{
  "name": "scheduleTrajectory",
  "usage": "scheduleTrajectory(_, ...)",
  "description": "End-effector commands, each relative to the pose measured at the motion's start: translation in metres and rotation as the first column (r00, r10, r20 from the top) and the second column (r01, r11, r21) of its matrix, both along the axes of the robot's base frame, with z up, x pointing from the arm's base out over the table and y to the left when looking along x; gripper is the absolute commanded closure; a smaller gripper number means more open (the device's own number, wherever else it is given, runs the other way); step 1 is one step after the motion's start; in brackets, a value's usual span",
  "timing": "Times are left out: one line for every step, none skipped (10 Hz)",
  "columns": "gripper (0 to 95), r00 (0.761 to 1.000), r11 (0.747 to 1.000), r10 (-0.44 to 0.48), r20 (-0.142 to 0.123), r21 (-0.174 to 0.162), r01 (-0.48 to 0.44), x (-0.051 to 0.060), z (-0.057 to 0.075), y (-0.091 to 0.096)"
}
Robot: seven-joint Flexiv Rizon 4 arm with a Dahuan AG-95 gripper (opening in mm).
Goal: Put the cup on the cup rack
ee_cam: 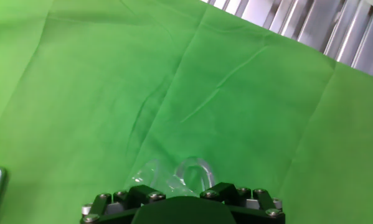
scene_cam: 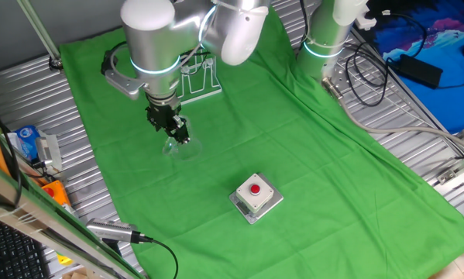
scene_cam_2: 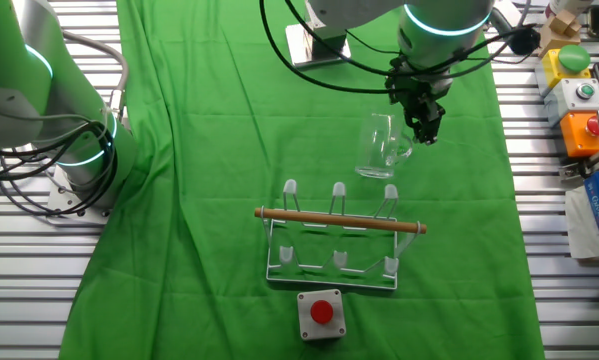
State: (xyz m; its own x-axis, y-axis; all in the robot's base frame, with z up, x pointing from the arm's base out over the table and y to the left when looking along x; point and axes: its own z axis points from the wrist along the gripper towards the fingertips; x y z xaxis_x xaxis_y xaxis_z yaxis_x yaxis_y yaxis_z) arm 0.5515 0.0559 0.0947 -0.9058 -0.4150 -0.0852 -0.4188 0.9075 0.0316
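Red-button box [scene_cam_2: 321,314] nearest, at the table's front edge. Rack [scene_cam_2: 339,236] just behind it on the green cloth [scene_cam_2: 199,150]. Beyond the rack, cup [scene_cam_2: 381,146] tilted, handle pinched in the closed hand [scene_cam_2: 425,128], clear of the rack.

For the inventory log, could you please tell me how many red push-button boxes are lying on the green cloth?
2. One red-button box sits on the green cloth just in front of the cup rack, on the side away from the cup. The other is mostly hidden behind the arm.
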Motion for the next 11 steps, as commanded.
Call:
scheduleTrajectory(0.0,1.000,1.000,0.018,0.001,0.003,-0.018,0.002,-0.003,0.000)
scheduleTrajectory(0.0,1.000,1.000,0.019,-0.001,0.003,-0.019,0.002,-0.005,-0.001)
scheduleTrajectory(0.0,1.000,1.000,0.025,-0.002,0.000,-0.025,0.002,-0.005,-0.001)
scheduleTrajectory(0.0,0.999,0.999,0.045,-0.001,0.000,-0.045,0.002,-0.005,-0.001)
scheduleTrajectory(0.0,0.998,0.998,0.061,-0.003,-0.001,-0.061,0.002,-0.005,-0.001)
scheduleTrajectory(19.0,0.997,0.997,0.080,-0.022,0.002,-0.080,0.002,-0.005,-0.001)
scheduleTrajectory(19.0,0.994,0.994,0.104,-0.028,-0.013,-0.105,0.001,-0.004,-0.004)
scheduleTrajectory(19.0,0.993,0.992,0.117,-0.027,-0.041,-0.118,0.001,-0.002,-0.007)
scheduleTrajectory(19.0,0.992,0.990,0.128,-0.022,-0.060,-0.129,0.000,0.000,-0.010)
scheduleTrajectory(19.0,0.985,0.981,0.170,-0.013,-0.091,-0.170,-0.004,0.006,-0.020)
scheduleTrajectory(19.0,0.981,0.975,0.195,-0.006,-0.108,-0.195,-0.008,0.012,-0.030)
